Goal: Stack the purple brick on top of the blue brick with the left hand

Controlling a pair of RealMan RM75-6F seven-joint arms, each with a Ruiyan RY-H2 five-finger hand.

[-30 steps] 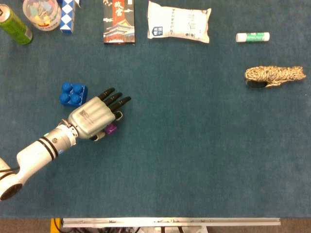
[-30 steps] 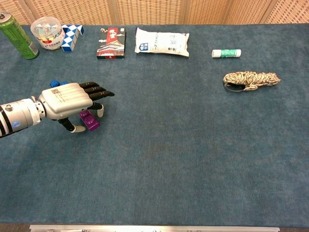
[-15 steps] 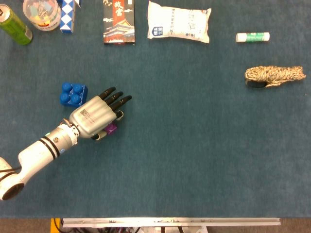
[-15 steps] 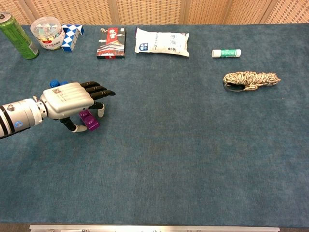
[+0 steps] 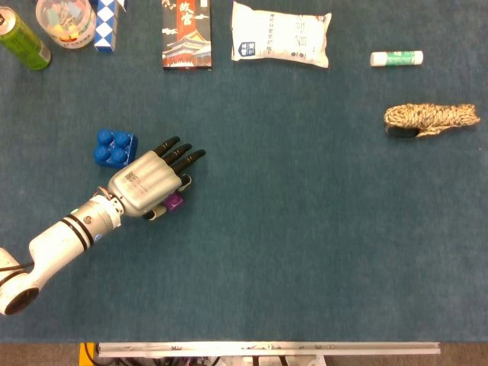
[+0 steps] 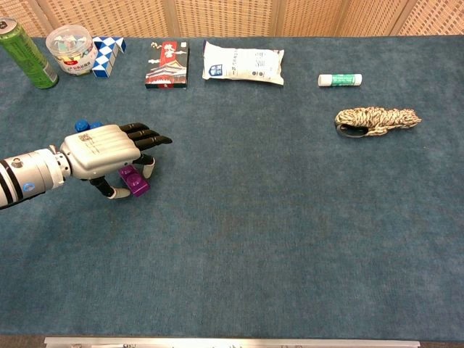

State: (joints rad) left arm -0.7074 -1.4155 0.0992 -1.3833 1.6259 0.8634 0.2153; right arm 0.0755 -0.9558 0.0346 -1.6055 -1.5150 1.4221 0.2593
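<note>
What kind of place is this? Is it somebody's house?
Probably not a house; it looks like a robot practice table. A metal robot left hand reaches over a blue felt tabletop, toy things like a purple brick and blue brick lie about, and snacks line the back edge.

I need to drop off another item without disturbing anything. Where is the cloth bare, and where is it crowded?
Bare: the wide middle and near stretch, right of the left hand and purple brick, below the rope bundle. Crowded: the far edge, from green can to glue stick, and around the blue brick.
</note>
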